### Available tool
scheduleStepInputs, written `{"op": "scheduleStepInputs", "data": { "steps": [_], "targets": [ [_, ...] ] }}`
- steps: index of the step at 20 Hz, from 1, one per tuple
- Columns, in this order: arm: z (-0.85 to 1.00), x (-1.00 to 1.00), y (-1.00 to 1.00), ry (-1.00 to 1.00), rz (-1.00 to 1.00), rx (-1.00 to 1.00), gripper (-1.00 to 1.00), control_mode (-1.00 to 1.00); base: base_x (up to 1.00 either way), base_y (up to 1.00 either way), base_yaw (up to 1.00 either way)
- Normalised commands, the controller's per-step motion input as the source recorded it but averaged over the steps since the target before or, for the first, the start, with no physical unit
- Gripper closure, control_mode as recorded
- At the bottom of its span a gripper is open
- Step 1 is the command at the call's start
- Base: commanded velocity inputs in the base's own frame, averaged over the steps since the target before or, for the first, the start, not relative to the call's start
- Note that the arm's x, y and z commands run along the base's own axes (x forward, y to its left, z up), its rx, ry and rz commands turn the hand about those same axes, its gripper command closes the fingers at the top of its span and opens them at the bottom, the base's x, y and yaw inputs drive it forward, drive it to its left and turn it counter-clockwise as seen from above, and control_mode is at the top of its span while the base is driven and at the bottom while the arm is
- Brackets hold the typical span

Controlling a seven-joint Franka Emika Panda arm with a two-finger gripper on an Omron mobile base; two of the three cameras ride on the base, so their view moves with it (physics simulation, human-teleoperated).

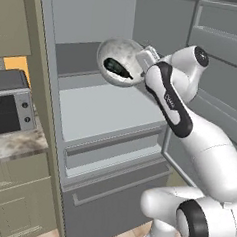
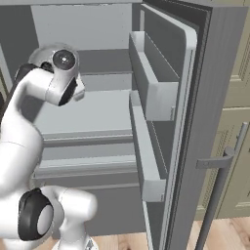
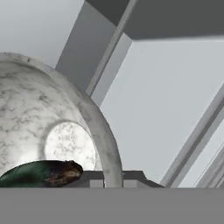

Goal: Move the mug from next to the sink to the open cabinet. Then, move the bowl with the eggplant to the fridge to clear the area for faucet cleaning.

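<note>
The white, grey-speckled bowl [image 1: 117, 53] hangs tilted in front of the open fridge [image 1: 106, 109], above its pale middle shelf, with its mouth turned toward the left base camera. The dark eggplant [image 1: 118, 68] lies inside it. My gripper [image 1: 141, 62] is shut on the bowl's right rim. In the hand view the bowl's rim [image 3: 103, 135] runs down between my fingertips [image 3: 94, 178], and the eggplant [image 3: 41, 173] rests low in the bowl, left of the gripper [image 3: 113, 178]. From the right, an edge of the bowl [image 2: 41, 52] peeks out behind my arm.
The fridge door [image 2: 166, 97] stands open on the right, with two grey door bins [image 2: 151, 93]. A toaster oven [image 1: 8, 108] sits on a marbled counter [image 1: 16, 146] left of the fridge. Lower fridge drawers [image 1: 113, 155] sit under the shelf. Beige cabinets lie beyond the door, which has a bar handle.
</note>
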Motion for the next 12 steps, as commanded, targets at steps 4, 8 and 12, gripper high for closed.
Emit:
{"op": "scheduleStepInputs", "data": {
  "steps": [4, 8, 12],
  "targets": [
    [0.55, 0.80, 0.41, 0.00, -0.24, 0.00, 1.00, -1.00, 0.00, 0.00, 0.00],
    [0.98, 0.64, 0.30, 0.14, -0.18, 0.03, 1.00, -1.00, 0.00, 0.00, 0.00],
    [0.29, 0.28, 0.01, 0.14, -0.03, 0.03, 1.00, -1.00, 0.00, 0.00, 0.00]
  ]
}}
